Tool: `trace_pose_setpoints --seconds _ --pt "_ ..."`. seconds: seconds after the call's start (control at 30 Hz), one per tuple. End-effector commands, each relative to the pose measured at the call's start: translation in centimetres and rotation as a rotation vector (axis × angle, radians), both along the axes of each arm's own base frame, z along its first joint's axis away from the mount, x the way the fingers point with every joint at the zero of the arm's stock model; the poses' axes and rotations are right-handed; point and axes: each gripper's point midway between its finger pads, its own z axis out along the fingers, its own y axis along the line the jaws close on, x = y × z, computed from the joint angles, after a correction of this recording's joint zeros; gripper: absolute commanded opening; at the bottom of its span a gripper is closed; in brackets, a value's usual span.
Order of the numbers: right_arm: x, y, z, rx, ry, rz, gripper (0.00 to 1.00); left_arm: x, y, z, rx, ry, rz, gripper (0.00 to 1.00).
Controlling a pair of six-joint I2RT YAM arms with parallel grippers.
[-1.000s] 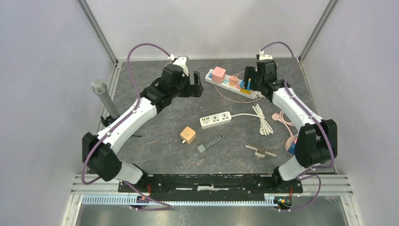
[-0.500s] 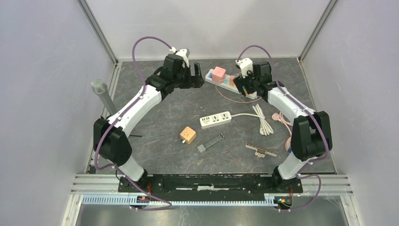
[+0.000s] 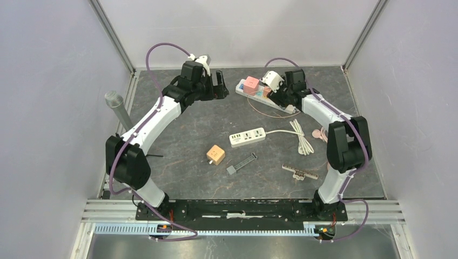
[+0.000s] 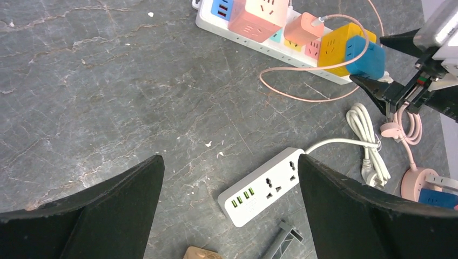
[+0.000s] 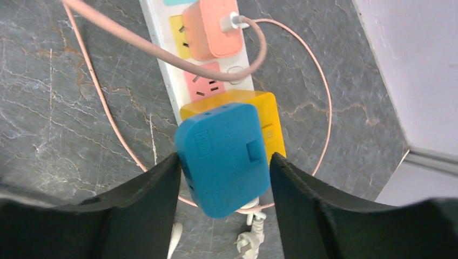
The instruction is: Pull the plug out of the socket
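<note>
A white power strip [image 3: 241,89] lies at the back of the table with a pink cube, a pink charger, a yellow adapter [image 5: 270,116] and a blue plug [image 5: 224,156] stuck in it. The blue plug sits on the yellow adapter at the strip's right end and also shows in the left wrist view [image 4: 364,56]. My right gripper [image 5: 224,162] straddles the blue plug, its fingers closing in from both sides. In the top view the right gripper [image 3: 282,98] hides the plug. My left gripper [image 4: 231,162] is open and empty above bare table, left of the strip [image 3: 219,82].
A second white power strip [image 3: 247,137] with a coiled white cable [image 3: 300,136] lies mid-table. A tan cube [image 3: 216,154], a grey bracket [image 3: 241,163] and a comb [image 3: 300,172] lie nearer. A grey cylinder [image 3: 120,110] stands at the left edge. A thin pink cable [image 5: 108,108] loops round the strip.
My right gripper has swung left and down onto the strip's right end, with its fingers round the blue plug. My left gripper has moved a little toward the back of the table.
</note>
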Motion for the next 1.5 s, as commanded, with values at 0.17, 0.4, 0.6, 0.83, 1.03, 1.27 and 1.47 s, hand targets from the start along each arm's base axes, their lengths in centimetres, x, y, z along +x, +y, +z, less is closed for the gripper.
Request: trace_pose_setpoints --seconds 0.17,0.4,0.6,0.83,1.03,1.27,1.47 --pt "2.4 0.4 2.5 -0.074 -0.026 0.079 0.35 0.9 0.3 1.9 -0.039 -0.046 0.004 1.0" --pt "2.6 0.9 4.0 -0.036 -0.021 0.095 0.22 1.7 -0.4 1.7 -0.047 -0.039 -0.003 1.0" --pt "3.5 -0.3 3.9 -0.007 0.014 0.049 0.38 2.1 -0.5 1.6 -0.045 -0.036 -0.001 1.0" --pt "4.1 -0.7 3.3 0.04 0.054 0.055 0.53 2.2 -0.5 1.3 -0.047 -0.028 0.003 1.0" --pt "4.3 -0.7 2.2 0.092 0.104 0.068 0.24 2.0 -0.9 1.2 -0.065 -0.016 -0.005 1.0" --pt "3.6 2.1 4.1 0.277 0.122 0.088 0.0 1.2 -3.3 1.6 -0.134 -0.001 -0.079 1.0" --pt "2.7 4.9 4.6 0.455 0.143 0.031 0.0 0.0 -6.5 1.4 -0.193 0.025 -0.139 1.0"
